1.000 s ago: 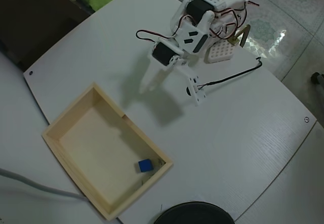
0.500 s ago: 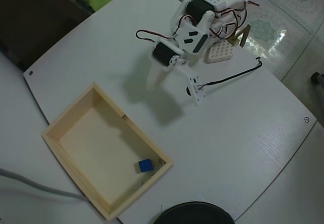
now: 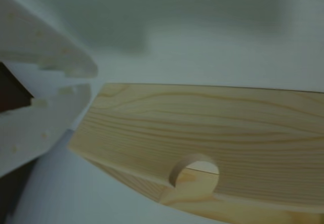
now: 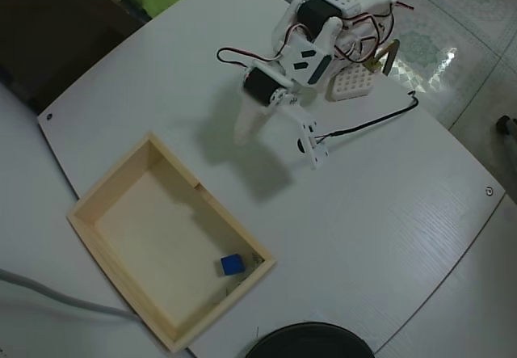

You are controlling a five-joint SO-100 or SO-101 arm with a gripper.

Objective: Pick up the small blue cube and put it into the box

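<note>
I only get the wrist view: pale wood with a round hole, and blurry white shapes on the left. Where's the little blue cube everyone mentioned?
Observer: The small blue cube already lies inside the box, near its lower right wall in the overhead view.
Operator: So where is the arm's claw, over the box?
Observer: No. The end effector hangs over bare table, up and to the right of the box in the overhead view.
Operator: Is anything else on the table?
Observer: There is a small white perforated piece, but it is part of the arm's base.
</note>
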